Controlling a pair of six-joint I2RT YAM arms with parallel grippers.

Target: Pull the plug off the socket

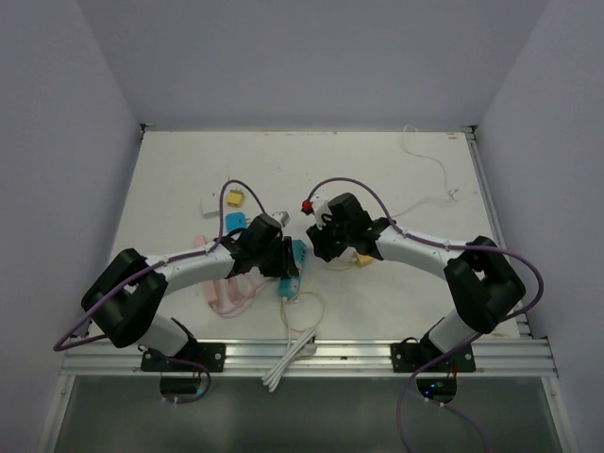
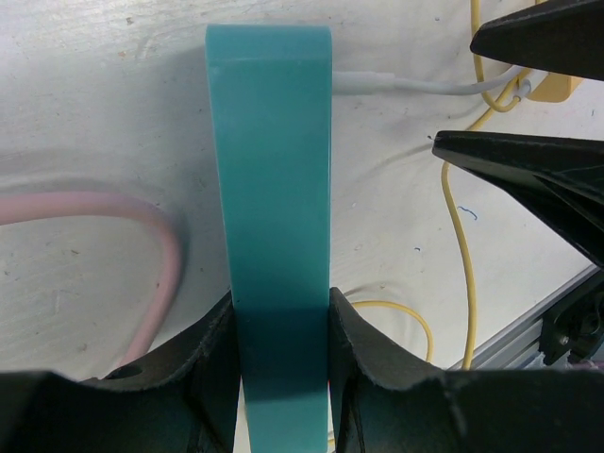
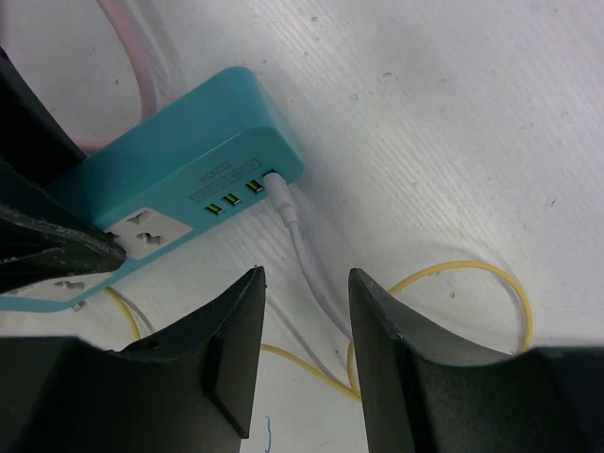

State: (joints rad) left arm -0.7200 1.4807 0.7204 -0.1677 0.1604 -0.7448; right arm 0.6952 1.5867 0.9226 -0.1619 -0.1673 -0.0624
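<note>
The teal plastic power strip [image 1: 292, 268] lies on the white worktop [image 1: 377, 170] at about 6 o'clock from its centre, near the arms' bases. The left gripper [image 2: 283, 349] is pressed against both long sides of the strip, pinching it. The small white USB plug [image 3: 280, 192] sits in the end port of the strip's row of ports, and its thin white cable [image 3: 313, 276] trails toward 5 o'clock.

The right gripper [image 3: 307, 330] is spread and holds nothing, with the plug at roughly 12 o'clock from it and the cable running between its fingers. To do this well, I judge it should advance to the plug body, close on the body and not the cable, then draw straight out along the port's axis while the left braces the strip. The thin yellow wire [image 3: 477, 272] nearby should stay out of the pinch.

A small embossed label above the ports is too fine to read.
</note>
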